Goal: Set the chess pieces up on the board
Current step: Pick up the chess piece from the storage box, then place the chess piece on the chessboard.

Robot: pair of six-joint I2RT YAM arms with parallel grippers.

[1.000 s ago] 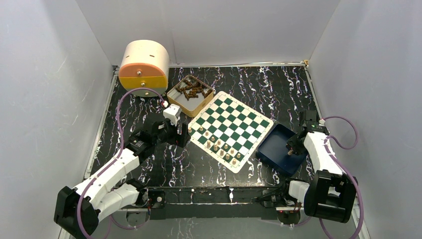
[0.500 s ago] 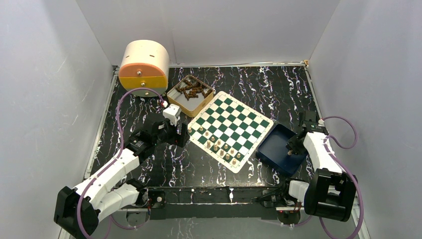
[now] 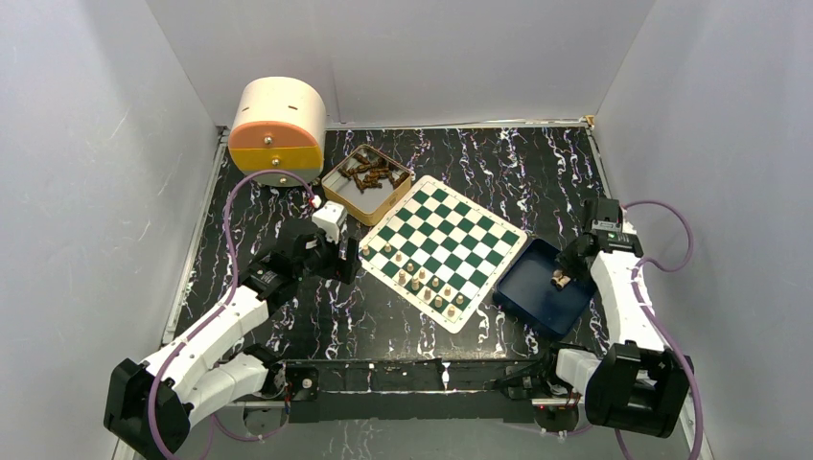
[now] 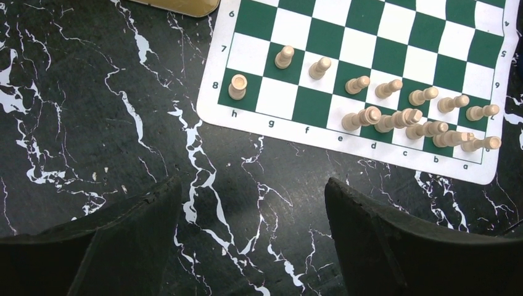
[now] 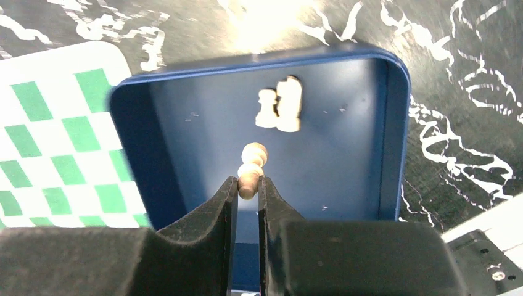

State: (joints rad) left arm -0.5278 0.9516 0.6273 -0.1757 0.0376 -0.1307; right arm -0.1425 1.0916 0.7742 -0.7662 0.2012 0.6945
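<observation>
1. R gripper (image 5: 248, 185): jaws clamped tight on one light tan chess piece (image 5: 251, 165). It is pinched at one end, and the rounded end pokes out past the fingertips. In the top view it sits at right-centre of frame (image 3: 562, 277).
2. Directly under it is the dark blue tray (image 5: 345, 154). The held piece is over the tray floor, near mid-tray.
3. Two loose pieces (image 5: 280, 105) lie on the tray floor, side by side and touching each other. They are above the held one in the wrist frame and apart from it.
4. Tray edges: the raised rim runs all round. The left wall is just beside the board (image 5: 55, 154); can't tell if they touch. There is open tray floor to the right of the fingers.
5. L gripper (image 4: 253, 203): jaws spread wide, nothing btw them. The fingers (image 4: 135, 240) sit at the bottom of the wrist frame over the bare marbled table (image 4: 92, 123).
6. It is just off the board's lettered white border, left of the board in the top view (image 3: 347, 261).
7. Set pieces (image 4: 395, 114): two crowded rows along the lettered edge, bunched toward the frame's right. One rook-like piece (image 4: 237, 86) stands alone on the corner square by "h".
8. Further out, a tan box (image 3: 345, 198) w/ dark brown pieces sits at the board's upper-left edge. A round cream-orange container (image 3: 278, 129) is upper left.
9. White walls close in the table on three sides.
</observation>
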